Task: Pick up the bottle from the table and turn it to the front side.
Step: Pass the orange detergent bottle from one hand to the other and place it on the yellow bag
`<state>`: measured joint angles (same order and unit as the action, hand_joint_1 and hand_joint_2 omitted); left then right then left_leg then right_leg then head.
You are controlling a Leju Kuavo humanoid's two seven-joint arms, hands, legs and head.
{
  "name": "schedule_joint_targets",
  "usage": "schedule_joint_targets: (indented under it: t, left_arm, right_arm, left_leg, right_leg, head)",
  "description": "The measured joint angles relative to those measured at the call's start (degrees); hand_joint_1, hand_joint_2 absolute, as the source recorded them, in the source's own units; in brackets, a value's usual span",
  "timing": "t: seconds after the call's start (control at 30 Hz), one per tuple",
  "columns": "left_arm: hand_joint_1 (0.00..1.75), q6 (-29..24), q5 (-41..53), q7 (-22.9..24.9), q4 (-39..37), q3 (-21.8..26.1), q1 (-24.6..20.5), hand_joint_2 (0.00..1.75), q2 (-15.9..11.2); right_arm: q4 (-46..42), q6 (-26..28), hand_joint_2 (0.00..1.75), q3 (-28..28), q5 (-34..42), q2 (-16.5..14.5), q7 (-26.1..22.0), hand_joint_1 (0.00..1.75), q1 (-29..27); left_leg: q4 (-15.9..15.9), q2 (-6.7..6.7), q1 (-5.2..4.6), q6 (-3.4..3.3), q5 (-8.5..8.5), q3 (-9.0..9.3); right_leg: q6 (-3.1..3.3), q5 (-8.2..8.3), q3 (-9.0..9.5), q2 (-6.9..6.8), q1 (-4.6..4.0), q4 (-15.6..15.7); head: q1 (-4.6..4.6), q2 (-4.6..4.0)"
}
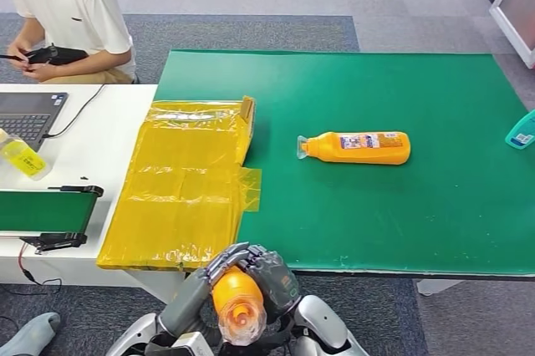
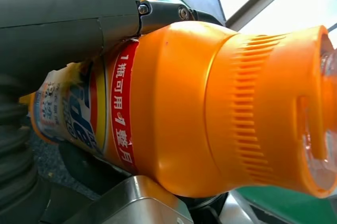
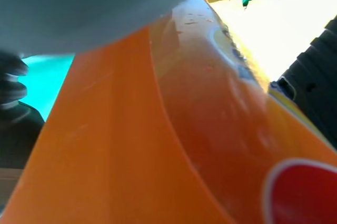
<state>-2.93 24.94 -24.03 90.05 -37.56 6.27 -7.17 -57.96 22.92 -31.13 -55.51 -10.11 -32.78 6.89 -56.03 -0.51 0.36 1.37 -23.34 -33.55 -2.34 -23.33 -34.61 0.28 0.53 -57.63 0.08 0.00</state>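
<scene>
An orange detergent bottle (image 1: 238,304) with a clear cap is held low in front of my body, below the table's near edge, its cap end pointing up toward the head camera. My left hand (image 1: 217,271) wraps it from the left and my right hand (image 1: 278,279) from the right. In the left wrist view the bottle (image 2: 179,108) lies along the frame with its label under my left hand (image 2: 59,19). Very close in the right wrist view, the bottle's orange side (image 3: 119,145) lies under my right hand (image 3: 99,3).
A second orange bottle (image 1: 356,147) lies on its side on the green table (image 1: 410,231). A piece of cardboard covered in yellow tape covers the table's left end. A teal bottle (image 1: 522,130) sits at the right edge. A person (image 1: 69,5) sits beyond a white desk with a laptop (image 1: 28,114).
</scene>
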Motion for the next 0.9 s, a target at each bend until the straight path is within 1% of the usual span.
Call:
schedule_joint_targets:
  t: [0.13, 0.2, 0.27, 0.33, 0.4, 0.43, 0.47, 0.53, 0.57, 0.67, 0.77, 0.87, 0.9]
  left_arm:
    - [0.00, -0.92, -0.62, 0.57, 0.13, -1.49, -0.65, 1.75, -2.83]
    - [0.87, -1.88, -0.65, 1.01, 0.32, -2.03, -0.83, 1.75, -3.81]
    - [1.75, -3.38, -0.51, 1.50, 0.61, -2.01, -0.64, 1.75, -3.79]
    - [1.75, -5.03, 0.22, 2.06, 1.08, -1.19, 0.09, 1.75, -2.60]
    - [0.99, -5.67, 1.81, 2.57, 1.90, 0.56, 1.15, 1.75, -0.58]
    - [0.69, -5.64, 2.77, 2.73, 2.46, 1.71, 1.75, 1.75, 0.51]
    - [0.69, -5.57, 3.79, 2.78, 3.11, 2.97, 2.47, 1.75, 1.59]
    - [1.44, -5.29, 5.48, 2.76, 4.45, 5.52, 4.11, 1.75, 3.62]
    - [1.75, -5.14, 6.09, 2.66, 5.03, 6.83, 4.97, 1.75, 4.60]
    - [1.75, -4.72, 6.92, 1.85, 6.02, 10.36, 7.21, 1.75, 7.14]
    - [1.75, -4.02, 7.38, 1.03, 6.43, 13.27, 8.80, 1.75, 9.29]
    - [1.75, -3.56, 7.43, 0.52, 6.85, 15.36, 9.69, 1.75, 10.90]
    - [1.75, -3.48, 7.40, 0.43, 7.02, 15.89, 9.87, 1.75, 11.26]
  right_arm:
    - [1.14, 1.66, 1.75, -0.90, -1.42, -0.10, 0.19, 1.75, 0.82]
    - [1.56, 2.27, 1.75, -1.25, -2.09, -0.16, 0.59, 1.75, 1.10]
    - [1.81, 2.85, 1.75, -1.50, -2.75, -0.31, 1.51, 1.75, 1.18]
    - [1.89, 3.26, 1.75, -1.64, -3.33, -0.53, 2.66, 1.75, 1.14]
    - [1.88, 3.26, 1.75, -1.57, -3.41, -0.77, 3.60, 1.75, 1.08]
    - [1.88, 3.06, 1.75, -1.46, -3.13, -0.87, 3.89, 1.75, 1.01]
    - [1.88, 2.79, 1.75, -1.28, -2.59, -1.01, 4.08, 1.75, 0.91]
    - [2.07, 2.26, 1.75, -0.83, -1.35, -1.28, 4.08, 1.75, 0.78]
    - [2.36, 2.17, 1.75, -0.59, -0.85, -1.45, 3.97, 1.74, 0.83]
    - [3.74, 2.53, 1.75, 0.10, 0.11, -1.98, 3.31, 1.70, 1.26]
    - [4.79, 2.76, 1.75, 0.63, 0.62, -2.36, 2.74, 1.69, 1.76]
    - [5.31, 2.72, 1.75, 1.03, 0.69, -2.75, 2.56, 1.65, 2.16]
    - [5.44, 2.70, 1.75, 1.19, 0.69, -2.91, 2.55, 1.67, 2.26]
  left_leg:
    - [0.02, 0.00, 0.02, 0.06, 0.06, 0.04]
    - [0.02, 0.00, 0.02, 0.09, 0.11, 0.05]
    - [0.02, 0.00, 0.03, 0.10, 0.18, 0.05]
    - [0.02, 0.00, 0.03, 0.08, 0.26, 0.03]
    - [0.02, 0.01, 0.02, 0.06, 0.31, -0.04]
    - [0.02, 0.01, 0.02, 0.05, 0.33, -0.07]
    - [0.01, 0.02, 0.01, 0.05, 0.33, -0.09]
    - [0.01, 0.04, 0.01, 0.05, 0.33, -0.12]
    - [0.01, 0.05, 0.01, 0.06, 0.32, -0.13]
    - [0.01, 0.09, 0.01, 0.08, 0.30, -0.16]
    - [0.01, 0.10, 0.01, 0.10, 0.29, -0.21]
    - [0.01, 0.10, 0.02, 0.11, 0.28, -0.27]
    - [0.01, 0.10, 0.02, 0.11, 0.27, -0.29]
  right_leg:
    - [0.09, 0.07, 0.04, 0.00, -0.02, 0.00]
    - [0.13, 0.12, 0.05, 0.01, -0.03, 0.00]
    - [0.13, 0.18, 0.01, 0.01, -0.03, 0.00]
    - [0.09, 0.25, -0.06, 0.01, -0.03, 0.01]
    - [0.04, 0.31, -0.14, 0.01, -0.02, 0.01]
    - [0.03, 0.32, -0.17, 0.02, -0.01, 0.02]
    - [0.03, 0.34, -0.20, 0.03, 0.00, 0.02]
    - [0.04, 0.36, -0.27, 0.07, 0.01, 0.02]
    - [0.05, 0.36, -0.30, 0.09, 0.01, 0.02]
    - [0.04, 0.33, -0.36, 0.13, 0.01, 0.02]
    - [0.04, 0.27, -0.41, 0.13, -0.01, 0.01]
    - [0.07, 0.25, -0.49, 0.14, -0.02, 0.01]
    - [0.07, 0.25, -0.51, 0.14, -0.02, 0.01]
  head:
    - [-0.01, 0.00]
    - [-0.01, 0.00]
    - [0.00, 0.00]
    - [0.00, 0.00]
    - [0.00, 0.00]
    - [0.01, 0.00]
    - [0.00, 0.00]
    - [0.01, 0.00]
    - [0.01, 0.00]
    - [-0.01, 0.00]
    - [0.00, 0.00]
    - [0.00, 0.00]
    - [0.00, 0.00]
